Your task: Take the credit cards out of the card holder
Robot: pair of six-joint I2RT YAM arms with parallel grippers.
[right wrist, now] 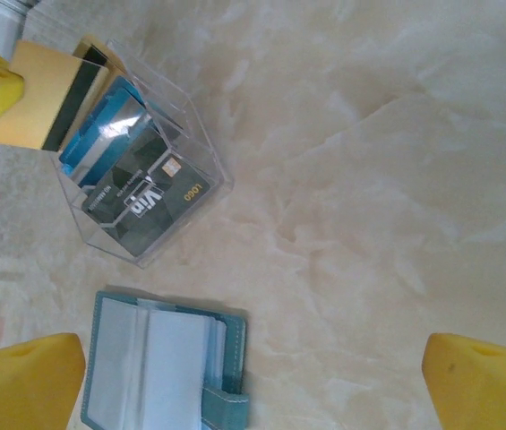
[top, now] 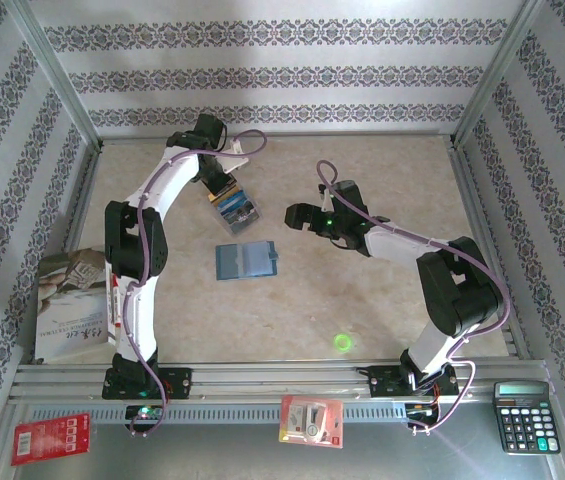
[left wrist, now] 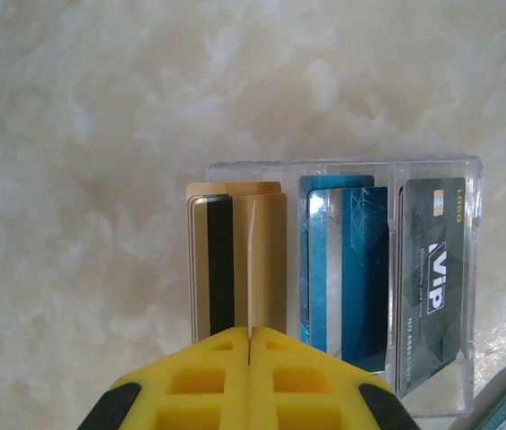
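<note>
The credit cards (left wrist: 387,269) are standing in a clear box (left wrist: 342,163). The left gripper (left wrist: 249,336) is clamping a tan-gold card (left wrist: 266,260), seemingly at the box's left slot. The card holder (top: 246,261) is lying open on the table (top: 382,170) just beside the box. The right gripper (top: 297,217) is hovering nearby, fingers wide apart and holding nothing.
</note>
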